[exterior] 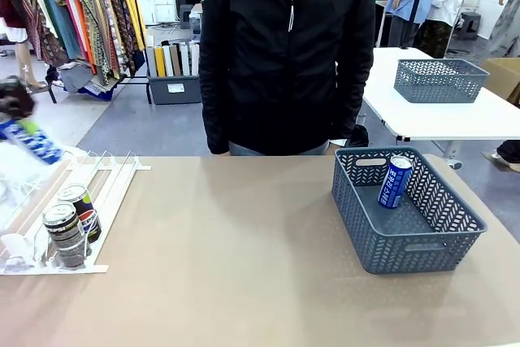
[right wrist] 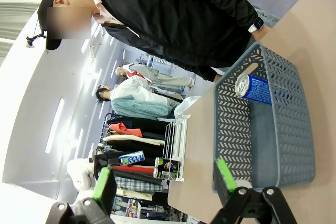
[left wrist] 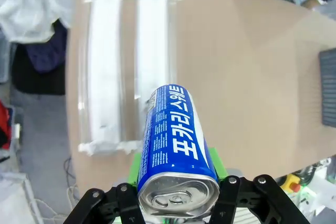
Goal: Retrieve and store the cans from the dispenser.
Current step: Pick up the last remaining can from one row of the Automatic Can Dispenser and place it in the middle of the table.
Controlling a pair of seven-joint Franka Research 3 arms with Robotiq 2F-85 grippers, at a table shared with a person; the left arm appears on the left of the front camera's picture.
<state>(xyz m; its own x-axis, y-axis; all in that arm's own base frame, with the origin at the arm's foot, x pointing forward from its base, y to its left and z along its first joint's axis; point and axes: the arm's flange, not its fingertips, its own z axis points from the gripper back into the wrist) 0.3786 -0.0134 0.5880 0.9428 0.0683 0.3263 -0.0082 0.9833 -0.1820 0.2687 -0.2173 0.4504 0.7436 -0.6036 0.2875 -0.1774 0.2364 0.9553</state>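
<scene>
left gripper (left wrist: 177, 167) clamped on a blue Pocari Sweat can (left wrist: 176, 129), green pads on both flanks, silver top toward the wrist. So the can's long axis runs along the fingers, not across them. It hangs above the left end of the tabletop (left wrist: 236, 77), over the dispenser (left wrist: 105, 66)

key relation: the grey lattice basket (exterior: 382, 233) sits well apart on the right side, so the load has to cross the whole tabletop left to right. One blue can (exterior: 396, 181) is already in it, leaning against the far wall; the near half of the floor is free

right gripper (right wrist: 165, 178) is nearer the basket, pads wide apart, holding nothing, but the left one carries the load

two Pepsi cans (exterior: 62, 225) wait at the dispenser's near stoppers, in one lane

my read: aim for the basket's near half and re-angle the can before release, otherwise it may knock the leaning one
</scene>
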